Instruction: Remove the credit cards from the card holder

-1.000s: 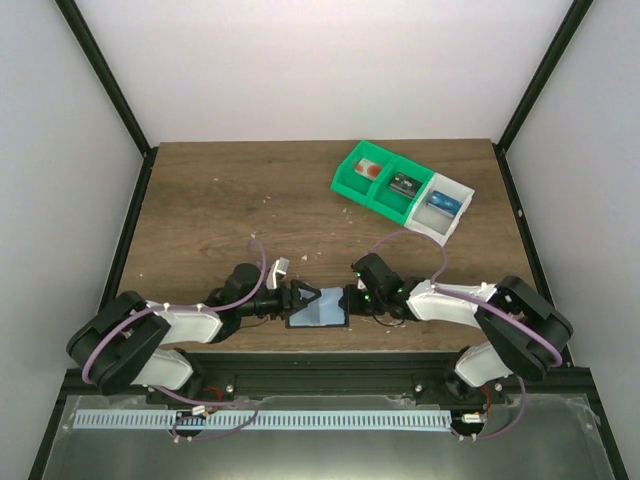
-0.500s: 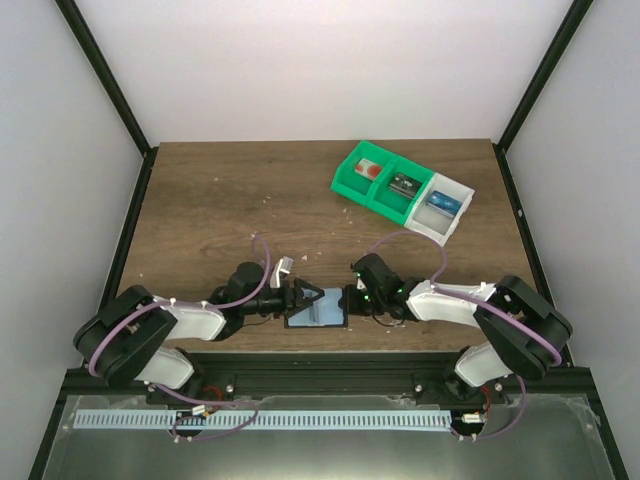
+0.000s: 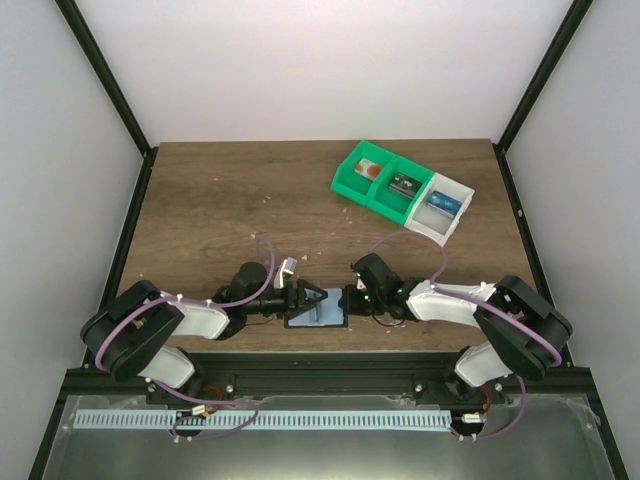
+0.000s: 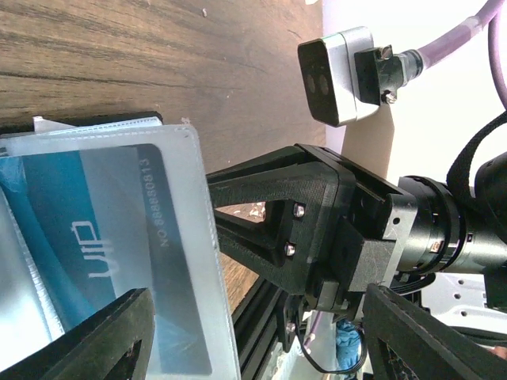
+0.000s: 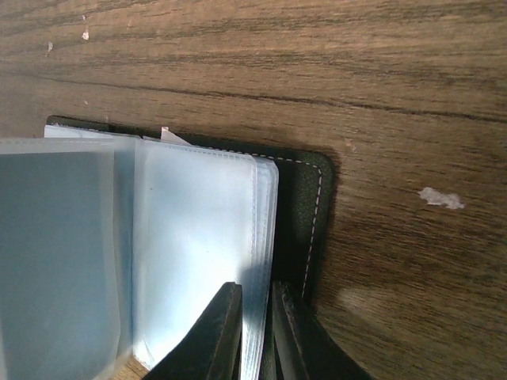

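Observation:
The card holder (image 3: 318,316) lies open on the table near the front edge, between both grippers. Its black stitched cover (image 5: 307,207) rests on the wood, and clear sleeves (image 5: 190,245) fan up from it. My right gripper (image 5: 257,328) is shut on the edge of those sleeves, one finger on each side. A blue-grey "VIP" credit card (image 4: 111,229) sits inside a sleeve in the left wrist view. My left gripper (image 4: 261,348) is open wide at that sleeve's edge. One of its fingers (image 4: 95,340) is against the sleeve and the other stands well apart.
A green bin (image 3: 383,178) joined to a white bin (image 3: 440,207) stands at the back right, with a red card (image 3: 368,170), a dark card (image 3: 403,184) and a blue card (image 3: 440,203) inside. The black frame rail (image 3: 320,360) runs just in front of the card holder's near edge.
My left arm has slid a little to the right, closing in on the card holder. The right gripper has pinched slightly tighter on the sleeves. The card holder has stayed put.

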{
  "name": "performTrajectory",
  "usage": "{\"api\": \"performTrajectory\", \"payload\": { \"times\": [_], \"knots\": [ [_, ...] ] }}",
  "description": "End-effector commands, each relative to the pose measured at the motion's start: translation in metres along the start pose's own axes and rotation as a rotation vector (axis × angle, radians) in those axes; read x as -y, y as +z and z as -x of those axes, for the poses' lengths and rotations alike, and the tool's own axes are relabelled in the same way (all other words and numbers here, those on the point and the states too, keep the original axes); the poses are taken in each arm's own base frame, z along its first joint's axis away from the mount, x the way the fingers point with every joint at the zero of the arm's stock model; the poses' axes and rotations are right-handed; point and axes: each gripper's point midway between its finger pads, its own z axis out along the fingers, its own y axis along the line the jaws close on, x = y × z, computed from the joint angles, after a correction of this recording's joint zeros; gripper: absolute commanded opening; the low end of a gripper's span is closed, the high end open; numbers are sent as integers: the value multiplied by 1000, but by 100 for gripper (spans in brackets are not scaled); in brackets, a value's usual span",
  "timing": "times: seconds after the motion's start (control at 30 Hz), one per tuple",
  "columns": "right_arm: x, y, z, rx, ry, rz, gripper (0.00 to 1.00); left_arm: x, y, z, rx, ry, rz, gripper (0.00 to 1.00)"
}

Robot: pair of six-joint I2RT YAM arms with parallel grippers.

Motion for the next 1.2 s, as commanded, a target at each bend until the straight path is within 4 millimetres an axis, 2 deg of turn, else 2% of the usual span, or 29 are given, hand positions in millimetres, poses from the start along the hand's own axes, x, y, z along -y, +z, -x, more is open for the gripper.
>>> {"api": "performTrajectory", "payload": {
  "times": [0.0, 0.33, 0.57, 0.67, 0.9, 1.17],
  "knots": [
    [4, 1, -1, 1, 5, -6, 13, 13, 3, 2, -3, 33, -46, 73],
    [3, -4, 3, 16, 2, -14, 13, 10, 2, 2, 2, 42, -31, 73],
    [-2, -19, 12, 59, -6, -25, 15, -5, 0, 4, 23, 68, 48, 73],
    [-7, -26, 17, 78, -7, -15, 16, -10, -1, 7, 41, 75, 75, 73],
    [-26, -39, 24, 100, -11, 52, 17, -24, -10, 13, 72, 55, 102, 65],
    [-42, -28, 20, 48, 0, 141, 17, -35, -12, 15, 78, 65, 136, 59]
  ]
}}
